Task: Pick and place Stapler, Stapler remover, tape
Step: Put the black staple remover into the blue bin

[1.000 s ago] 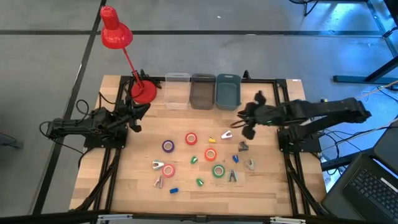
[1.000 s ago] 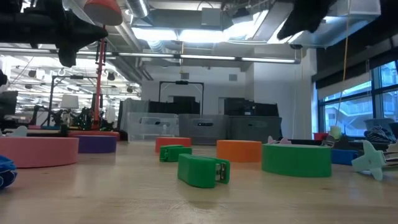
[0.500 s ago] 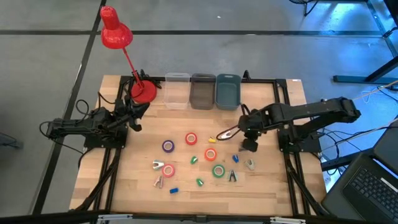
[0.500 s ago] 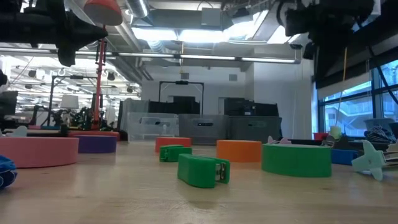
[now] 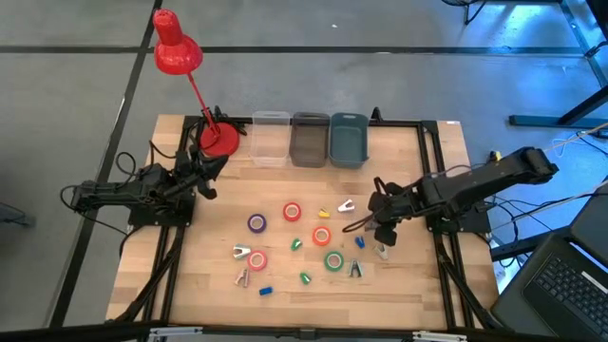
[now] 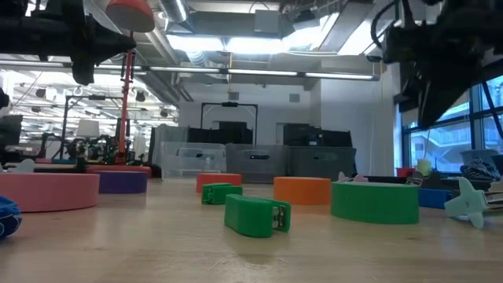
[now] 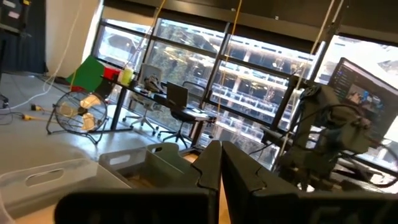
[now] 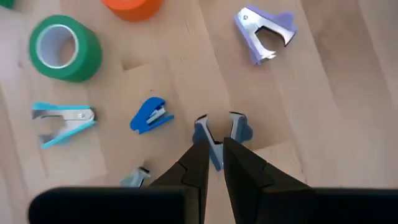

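Two arms share the bench (image 5: pixel 418 285). Right of centre in the high view, the right pincer (image 8: pixel 211 146) hangs just over a blue-grey staple remover (image 8: pixel 222 130), fingers nearly pressed together with nothing between them. So narrow a hold may slip and let the remover twist away. The left pincer (image 7: pixel 219 163), pressed together, waits at centre left.

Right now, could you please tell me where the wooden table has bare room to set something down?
Free: the near strip of the wooden table, below the green tape roll; also the patch between the red lamp base and the purple tape roll. Crowded: the middle, around the right gripper.
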